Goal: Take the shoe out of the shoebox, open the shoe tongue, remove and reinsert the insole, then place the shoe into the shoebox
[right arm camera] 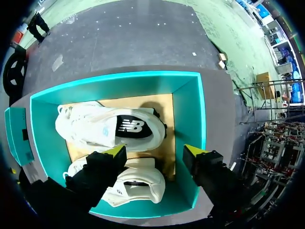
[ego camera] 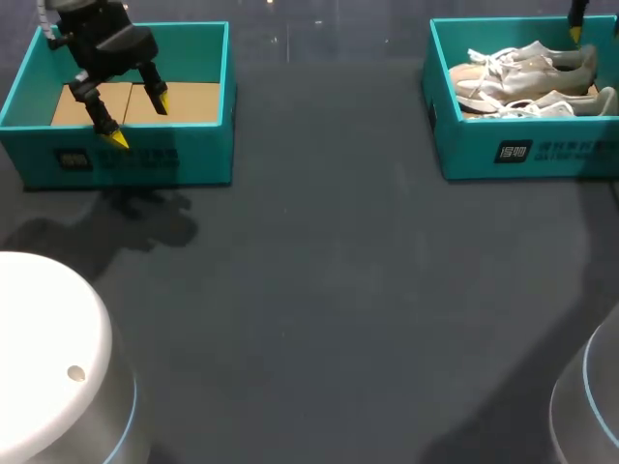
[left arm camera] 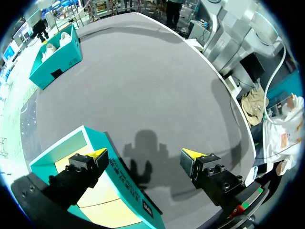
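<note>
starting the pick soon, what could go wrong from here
The right end effector has one finger above the right shoebox's wall; descending, it might strike it. The two white sneakers lie close side by side, so a grasp may catch both. The left end effector straddles the empty shoebox's front wall and could clip it.

Light is overhead, diffuse and moderate. The head view reads dim over the dark grey matte tabletop (ego camera: 319, 290), with a few pale glints at its far edge. The black, yellow-tipped left gripper (ego camera: 137, 120) throws a soft, doubled shadow (ego camera: 135, 220) on the tabletop, just in front of the teal cardboard box (ego camera: 126, 159) at the far left corner. The white lace-up shoes (right arm camera: 105, 129) are bright, with no glare. A dark shadow lies beside one shoe on the floor of the teal shoebox (right arm camera: 190, 119). In the wrist views the table edges bow outward.
</note>
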Robot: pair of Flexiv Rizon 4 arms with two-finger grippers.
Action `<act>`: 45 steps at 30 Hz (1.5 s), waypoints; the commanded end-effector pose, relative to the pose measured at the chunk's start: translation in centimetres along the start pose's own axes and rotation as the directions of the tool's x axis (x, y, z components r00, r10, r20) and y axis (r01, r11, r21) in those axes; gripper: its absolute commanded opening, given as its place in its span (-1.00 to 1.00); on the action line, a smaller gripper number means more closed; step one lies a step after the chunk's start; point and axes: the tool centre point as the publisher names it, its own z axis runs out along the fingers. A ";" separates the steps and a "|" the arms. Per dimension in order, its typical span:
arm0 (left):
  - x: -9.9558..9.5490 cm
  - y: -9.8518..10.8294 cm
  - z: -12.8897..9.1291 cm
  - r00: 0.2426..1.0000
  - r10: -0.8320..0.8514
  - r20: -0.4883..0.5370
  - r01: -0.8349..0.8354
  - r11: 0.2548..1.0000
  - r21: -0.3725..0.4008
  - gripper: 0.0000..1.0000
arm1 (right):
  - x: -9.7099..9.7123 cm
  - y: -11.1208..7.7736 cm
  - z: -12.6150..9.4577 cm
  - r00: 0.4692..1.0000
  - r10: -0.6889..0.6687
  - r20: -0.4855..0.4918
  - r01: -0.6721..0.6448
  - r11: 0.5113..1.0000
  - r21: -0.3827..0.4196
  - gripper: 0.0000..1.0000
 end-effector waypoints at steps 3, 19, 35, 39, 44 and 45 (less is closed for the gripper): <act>0.1 0.0 0.0 1.000 0.000 0.001 0.000 1.000 -0.002 1.00 | 1.3 -3.9 -3.4 0.999 -0.046 -0.014 0.045 0.997 -0.056 1.00; 1.9 2.2 -6.0 0.381 -0.910 0.166 0.918 0.393 0.046 1.00 | 4.5 -8.5 -5.8 0.990 -0.136 -0.047 0.132 0.989 -0.070 1.00; 0.4 10.5 -8.8 -0.288 -0.930 0.227 0.955 -0.262 0.137 1.00 | 8.4 -11.5 -8.3 0.973 -0.198 -0.122 0.185 0.976 -0.110 1.00; 0.4 12.2 -9.3 -0.387 -0.893 0.228 0.921 -0.360 0.152 1.00 | 9.4 -12.4 -8.7 0.971 -0.212 -0.113 0.199 0.973 -0.117 1.00; 0.1 13.9 -9.1 -0.437 -0.863 0.252 0.899 -0.418 0.130 1.00 | 10.4 -13.9 -8.8 0.973 -0.214 -0.091 0.202 0.972 -0.122 1.00; 0.1 14.1 -9.2 -0.445 -0.856 0.261 0.895 -0.429 0.119 1.00 | 10.5 -14.1 -8.7 0.973 -0.214 -0.088 0.203 0.972 -0.120 1.00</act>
